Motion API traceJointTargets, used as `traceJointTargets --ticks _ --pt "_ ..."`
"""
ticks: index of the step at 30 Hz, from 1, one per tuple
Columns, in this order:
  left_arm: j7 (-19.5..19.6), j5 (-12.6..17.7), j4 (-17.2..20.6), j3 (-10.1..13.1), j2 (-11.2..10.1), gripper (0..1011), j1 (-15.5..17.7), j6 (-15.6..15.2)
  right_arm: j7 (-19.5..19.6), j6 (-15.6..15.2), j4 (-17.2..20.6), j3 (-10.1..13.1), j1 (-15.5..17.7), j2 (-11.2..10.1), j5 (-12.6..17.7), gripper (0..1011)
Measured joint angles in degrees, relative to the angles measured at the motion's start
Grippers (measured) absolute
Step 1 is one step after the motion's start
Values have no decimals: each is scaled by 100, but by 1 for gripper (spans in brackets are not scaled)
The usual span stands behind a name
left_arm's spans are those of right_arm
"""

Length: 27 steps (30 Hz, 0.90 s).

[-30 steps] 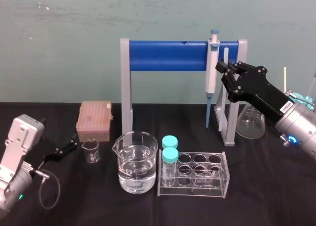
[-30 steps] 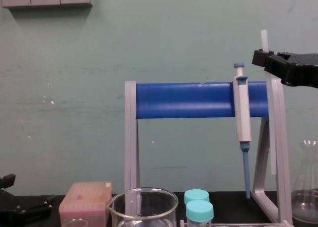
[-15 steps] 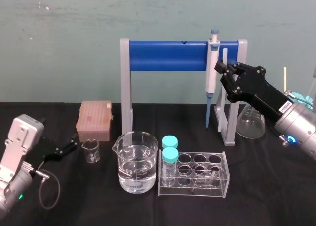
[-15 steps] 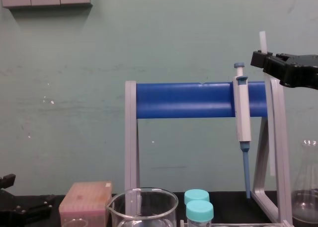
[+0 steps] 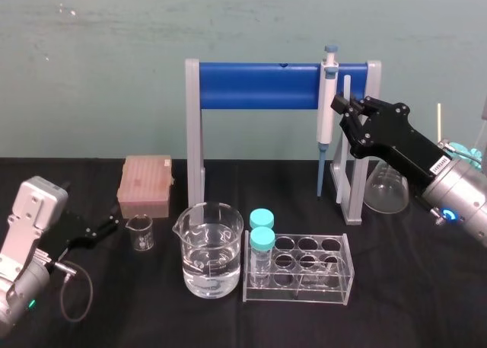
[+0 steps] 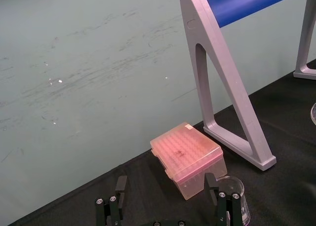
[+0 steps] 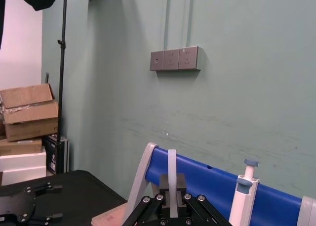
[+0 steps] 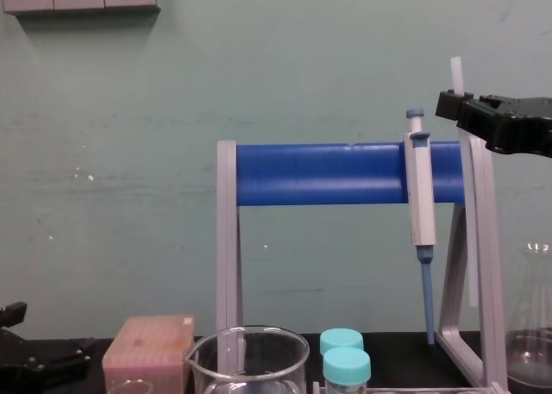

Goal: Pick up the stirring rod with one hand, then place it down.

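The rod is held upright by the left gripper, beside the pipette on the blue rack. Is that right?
Not quite. The right gripper, not the left, holds the rod upright beside the pipette on the blue rack, as the head view shows. The left gripper sits parked low at the table's left.

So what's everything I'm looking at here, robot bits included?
stirring rod: one, whitish, upright in right gripper
pipette: one, grey-blue, hanging on stand
stand: one, grey with blue bar, rear
tip box: one, pink, left of stand
small beaker: one, clear, before tip box
large beaker: one, clear, front centre
tube rack: one, clear, right of large beaker
capped tubes: two, teal caps, rack's left end
flask: one, clear, behind right gripper
left gripper: one, black, open, low at left
right gripper: one, black, shut on stirring rod
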<state>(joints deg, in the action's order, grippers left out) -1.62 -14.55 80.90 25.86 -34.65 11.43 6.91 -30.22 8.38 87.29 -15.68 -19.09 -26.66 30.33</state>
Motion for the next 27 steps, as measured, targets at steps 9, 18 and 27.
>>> traceJointTargets --ticks 9,18,27 --pt "0 0 0 0 0 1000 0 0 -14 13 -46 -10 -27 18 6 69" --pt "0 0 0 0 0 1000 0 0 -36 22 -84 -30 -59 35 13 69" --pt "0 0 0 0 0 1000 0 0 -33 12 -110 -46 -77 47 8 69"
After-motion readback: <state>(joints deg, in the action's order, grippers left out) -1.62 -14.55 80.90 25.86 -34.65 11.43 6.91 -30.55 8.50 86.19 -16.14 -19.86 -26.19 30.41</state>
